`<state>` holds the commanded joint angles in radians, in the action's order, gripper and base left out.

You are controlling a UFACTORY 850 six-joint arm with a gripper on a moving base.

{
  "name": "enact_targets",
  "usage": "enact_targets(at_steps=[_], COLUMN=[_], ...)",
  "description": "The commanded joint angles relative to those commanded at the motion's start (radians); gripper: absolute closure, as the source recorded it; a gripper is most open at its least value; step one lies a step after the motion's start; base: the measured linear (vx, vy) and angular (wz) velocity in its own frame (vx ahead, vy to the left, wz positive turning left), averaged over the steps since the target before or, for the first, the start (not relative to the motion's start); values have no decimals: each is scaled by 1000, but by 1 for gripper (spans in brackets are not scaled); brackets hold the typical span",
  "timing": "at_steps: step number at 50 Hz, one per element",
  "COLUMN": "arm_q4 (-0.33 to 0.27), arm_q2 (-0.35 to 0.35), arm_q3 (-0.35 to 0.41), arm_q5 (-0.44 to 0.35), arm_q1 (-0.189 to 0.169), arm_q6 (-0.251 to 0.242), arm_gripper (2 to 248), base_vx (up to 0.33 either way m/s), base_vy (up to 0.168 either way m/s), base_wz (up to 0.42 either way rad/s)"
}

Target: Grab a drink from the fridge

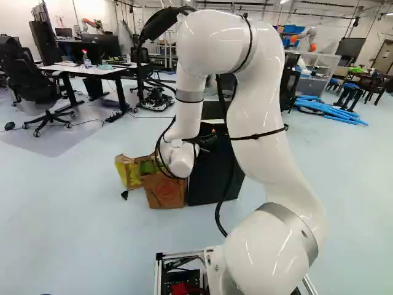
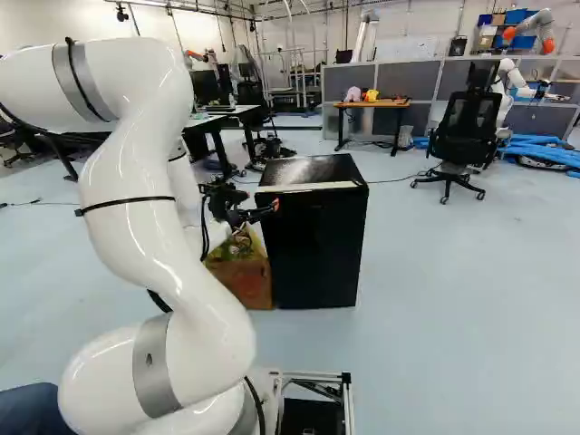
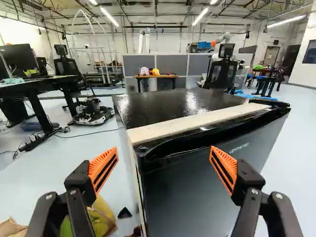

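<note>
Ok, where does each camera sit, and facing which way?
Left base view: behind and left of the arm, facing ahead; arm right of middle.
Right base view: behind and right, facing ahead; arm at left.
Wrist view: on the wrist, looking along the visible end effector at the fridge.
All three views share the fridge.

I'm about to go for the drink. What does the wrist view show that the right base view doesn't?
Only the wrist view: the small black triangular piece on the floor beside the mini fridge, and ceiling strip lights.

Only the right base view: the white arm and the base frame.

Both: the mini fridge, the pincer, the brown bag, and the office chair.
</note>
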<state>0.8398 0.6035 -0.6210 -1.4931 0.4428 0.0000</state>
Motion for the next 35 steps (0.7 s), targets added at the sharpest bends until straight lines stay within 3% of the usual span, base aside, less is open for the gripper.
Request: enact_targets(at_steps=[35], arm_q4=[130], arm_q2=[10], arm_q3=[-17], arm_q5=[0], arm_q1=[54], arm_q6=[0], arm_gripper=[3], base_vx=[0], base_vy=[0], base_wz=[0])
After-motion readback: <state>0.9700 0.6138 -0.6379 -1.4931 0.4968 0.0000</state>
